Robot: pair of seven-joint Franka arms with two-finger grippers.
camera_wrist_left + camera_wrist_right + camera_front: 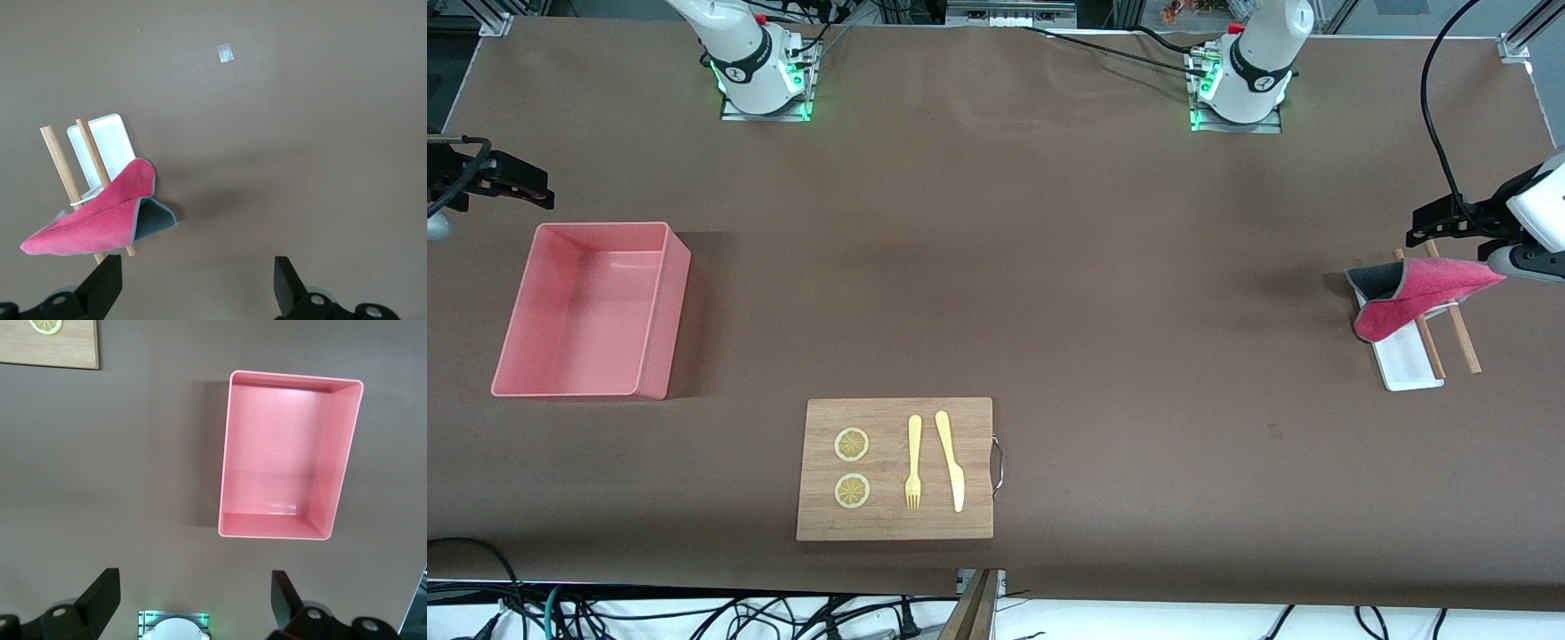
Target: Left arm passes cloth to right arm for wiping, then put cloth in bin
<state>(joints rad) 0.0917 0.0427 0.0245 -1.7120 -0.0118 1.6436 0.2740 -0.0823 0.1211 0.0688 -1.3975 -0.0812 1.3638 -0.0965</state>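
at the left arm's end of the table the cloth (1423, 289) drapes over two wooden sticks (1449, 329) that lean on a white tray (1405, 360). left gripper (1432, 222) hangs above the table near it, fingers spread, grasping nothing. right gripper (520, 182) waits released above the table near the bin (663, 302), toward the right arm's end. nearer the camera lies a board (894, 529) with fork (913, 462), knife (951, 462) and lemon slices (852, 444).

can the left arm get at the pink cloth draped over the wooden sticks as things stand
Probably yes. The left claw is open, hanging over bare table beside the floppy crimson-pink cloth, which lies draped on two wooden sticks over the small white tray, with nothing covering it.
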